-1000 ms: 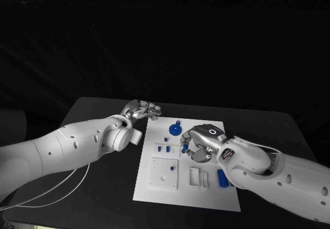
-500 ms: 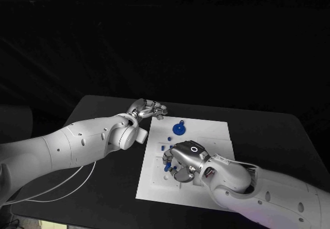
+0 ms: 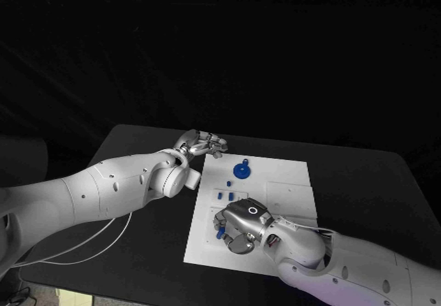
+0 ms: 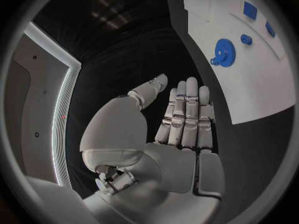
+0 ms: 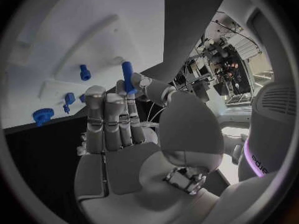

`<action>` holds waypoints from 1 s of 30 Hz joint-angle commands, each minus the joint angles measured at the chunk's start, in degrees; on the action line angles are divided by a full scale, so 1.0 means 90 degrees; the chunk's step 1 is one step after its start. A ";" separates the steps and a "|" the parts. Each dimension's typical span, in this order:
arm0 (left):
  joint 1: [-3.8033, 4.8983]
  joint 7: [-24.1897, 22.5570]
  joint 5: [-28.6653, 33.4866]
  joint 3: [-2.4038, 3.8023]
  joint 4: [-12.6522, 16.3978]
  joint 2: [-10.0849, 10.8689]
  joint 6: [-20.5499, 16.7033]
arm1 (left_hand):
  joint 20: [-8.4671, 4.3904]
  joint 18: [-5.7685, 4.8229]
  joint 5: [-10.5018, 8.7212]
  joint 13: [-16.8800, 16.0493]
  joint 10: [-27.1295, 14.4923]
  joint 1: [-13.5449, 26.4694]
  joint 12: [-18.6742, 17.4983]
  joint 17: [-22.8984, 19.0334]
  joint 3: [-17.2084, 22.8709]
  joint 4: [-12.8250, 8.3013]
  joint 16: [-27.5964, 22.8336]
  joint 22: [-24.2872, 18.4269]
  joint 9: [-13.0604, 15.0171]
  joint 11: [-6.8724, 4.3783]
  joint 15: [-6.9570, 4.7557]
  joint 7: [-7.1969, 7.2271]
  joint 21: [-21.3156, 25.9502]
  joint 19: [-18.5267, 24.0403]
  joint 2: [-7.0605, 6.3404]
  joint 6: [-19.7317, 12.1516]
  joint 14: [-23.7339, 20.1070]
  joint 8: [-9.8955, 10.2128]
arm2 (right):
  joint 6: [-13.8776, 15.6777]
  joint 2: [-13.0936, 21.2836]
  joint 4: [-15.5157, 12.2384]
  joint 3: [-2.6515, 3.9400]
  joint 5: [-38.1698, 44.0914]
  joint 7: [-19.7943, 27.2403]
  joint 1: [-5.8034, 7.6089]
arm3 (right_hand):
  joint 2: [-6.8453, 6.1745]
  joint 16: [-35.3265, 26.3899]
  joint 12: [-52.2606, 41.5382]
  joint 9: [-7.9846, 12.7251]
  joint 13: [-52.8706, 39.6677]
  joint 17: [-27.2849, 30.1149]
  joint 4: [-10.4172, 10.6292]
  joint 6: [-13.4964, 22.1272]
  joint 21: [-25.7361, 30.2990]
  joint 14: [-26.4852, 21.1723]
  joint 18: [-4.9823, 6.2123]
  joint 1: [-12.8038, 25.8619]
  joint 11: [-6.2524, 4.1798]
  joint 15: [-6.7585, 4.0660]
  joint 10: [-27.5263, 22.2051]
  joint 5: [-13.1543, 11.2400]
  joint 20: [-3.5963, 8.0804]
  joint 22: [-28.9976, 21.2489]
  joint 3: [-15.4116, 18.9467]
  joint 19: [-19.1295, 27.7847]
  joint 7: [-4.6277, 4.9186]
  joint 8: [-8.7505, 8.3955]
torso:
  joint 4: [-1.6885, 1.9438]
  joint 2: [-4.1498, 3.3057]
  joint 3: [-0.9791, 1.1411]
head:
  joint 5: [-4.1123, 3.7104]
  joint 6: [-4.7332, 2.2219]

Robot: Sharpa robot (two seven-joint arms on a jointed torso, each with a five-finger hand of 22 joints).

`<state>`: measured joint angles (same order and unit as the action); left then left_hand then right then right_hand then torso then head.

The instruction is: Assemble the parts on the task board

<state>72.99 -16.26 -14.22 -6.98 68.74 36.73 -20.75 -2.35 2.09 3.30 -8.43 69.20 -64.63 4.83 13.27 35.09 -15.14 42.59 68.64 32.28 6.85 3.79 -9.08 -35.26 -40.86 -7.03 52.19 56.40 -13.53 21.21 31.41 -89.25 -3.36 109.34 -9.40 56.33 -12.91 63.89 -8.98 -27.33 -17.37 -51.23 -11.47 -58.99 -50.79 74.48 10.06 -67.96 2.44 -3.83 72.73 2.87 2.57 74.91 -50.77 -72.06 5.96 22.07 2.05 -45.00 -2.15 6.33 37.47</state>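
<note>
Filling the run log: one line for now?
right hand: holds blue peg over task board | left hand: open, off board

Head camera overhead; 2 close wrist cameras, task board (image 3: 276,191) shared.

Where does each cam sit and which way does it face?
Head view: on the robot's head, looking down at the task board; both arms show, left hand, right hand.
Left wrist view: behind the left hand, facing the blue gear.
Right wrist view: behind the right hand holding a blue peg.
Shared: board and gear.
</note>
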 commanded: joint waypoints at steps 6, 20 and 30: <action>0.0004 -0.0073 0.0031 0.0005 0.0014 -0.0013 0.0085 | 0.0035 -0.0032 -0.0016 0.0012 -0.0038 -0.0009 -0.0034 0.0014 -0.0049 -0.0001 -0.0026 0.0009 -0.0012 0.0009 -0.0015 0.0009 0.0024 -0.0022 0.0071 -0.0037 0.0039 -0.0031 | -0.0001 -0.0005 0.0073 -0.0006 0.0316 -0.0020 -0.0024 | 0.0054 0.0022 -0.0022 -0.0012 -0.0016 0.0007 -0.0018 -0.0055 -0.0026 0.0015 0.0549 0.0015 -0.0031 -0.0047 0.0219 -0.0007 0.0042 0.0121 -0.0039 0.0007 -0.0010 0.0027 | -0.0005 0.0001 0.0005 | 0.0016 0.0037; 0.0003 -0.0070 0.0031 0.0005 0.0008 -0.0003 0.0089 | 0.0036 -0.0032 -0.0016 0.0013 -0.0038 -0.0007 -0.0034 0.0023 -0.0052 0.0000 -0.0034 0.0012 -0.0015 0.0010 -0.0014 0.0008 0.0028 -0.0023 0.0073 -0.0039 0.0041 -0.0033 | 0.0107 0.0096 0.0040 -0.0006 0.0479 -0.0148 -0.0027 | 0.0052 0.0023 -0.0022 -0.0015 -0.0024 0.0006 -0.0037 -0.0065 -0.0031 0.0019 0.0549 0.0017 -0.0033 -0.0048 0.0226 -0.0007 0.0047 0.0121 -0.0048 0.0002 -0.0013 0.0028 | -0.0004 -0.0001 0.0008 | 0.0025 0.0058; 0.0003 -0.0070 0.0031 0.0005 0.0003 0.0001 0.0086 | 0.0036 -0.0032 -0.0016 0.0014 -0.0039 -0.0007 -0.0034 0.0031 -0.0053 0.0000 -0.0041 0.0015 -0.0017 0.0010 -0.0014 0.0008 0.0031 -0.0025 0.0075 -0.0041 0.0043 -0.0034 | 0.0085 0.0181 -0.0019 -0.0006 0.0473 -0.0148 -0.0027 | 0.0051 0.0025 -0.0023 -0.0018 -0.0032 0.0005 -0.0046 -0.0074 -0.0035 0.0023 0.0549 0.0023 -0.0034 -0.0050 0.0233 -0.0007 0.0050 0.0120 -0.0057 -0.0003 -0.0016 0.0029 | -0.0006 0.0002 0.0002 | 0.0028 0.0073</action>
<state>72.98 -16.25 -14.22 -6.98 68.69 36.81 -20.66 -2.35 2.08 3.30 -8.39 69.20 -64.63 4.83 13.46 35.09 -15.14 42.59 68.69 32.18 6.85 3.79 -9.08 -35.26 -40.86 -7.03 52.19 56.40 -13.49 21.91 33.00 -89.30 -3.41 112.62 -10.46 56.13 -13.14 63.89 -9.01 -27.41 -17.57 -51.23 -11.80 -59.12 -50.79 74.82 10.06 -67.72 2.25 -3.89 72.91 2.83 2.67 74.91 -51.07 -71.94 5.81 22.12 2.02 -44.98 -2.11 6.56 38.10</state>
